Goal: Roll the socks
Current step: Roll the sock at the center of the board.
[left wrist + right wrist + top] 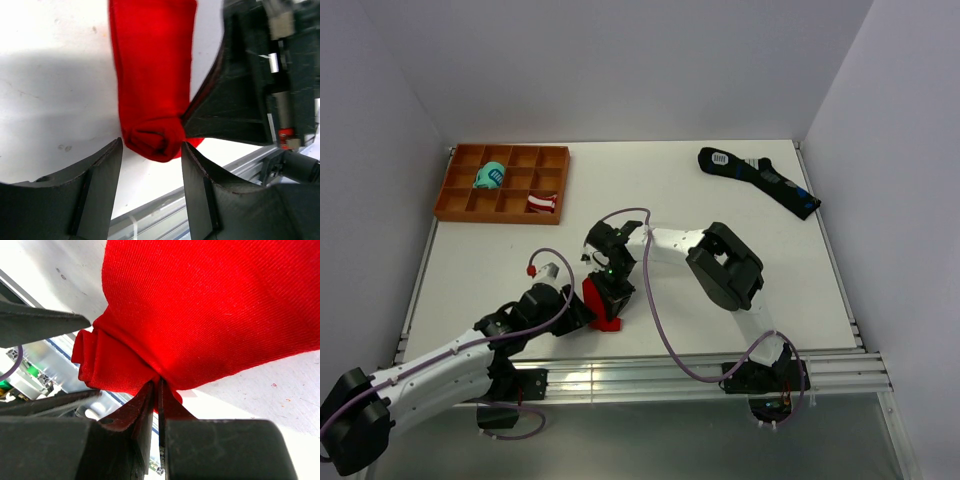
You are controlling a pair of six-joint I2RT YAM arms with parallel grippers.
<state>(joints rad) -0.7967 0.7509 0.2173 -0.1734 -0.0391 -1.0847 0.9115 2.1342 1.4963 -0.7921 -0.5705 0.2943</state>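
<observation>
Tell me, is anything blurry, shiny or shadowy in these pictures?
Top view: soft, even light, everything sharp, and a little shine on the metal rail at the near edge. Left wrist view: the socks glow bright red, and a grey shadow lies on the table beside them. Right wrist view: the weave is crisp, but the dark fingers near the lens look blurry.

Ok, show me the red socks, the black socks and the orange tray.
red socks (152, 75), left wrist view, flat unrolled stretch.
black socks (766, 179), top view, mid-length.
orange tray (498, 217), top view, near rim.
</observation>
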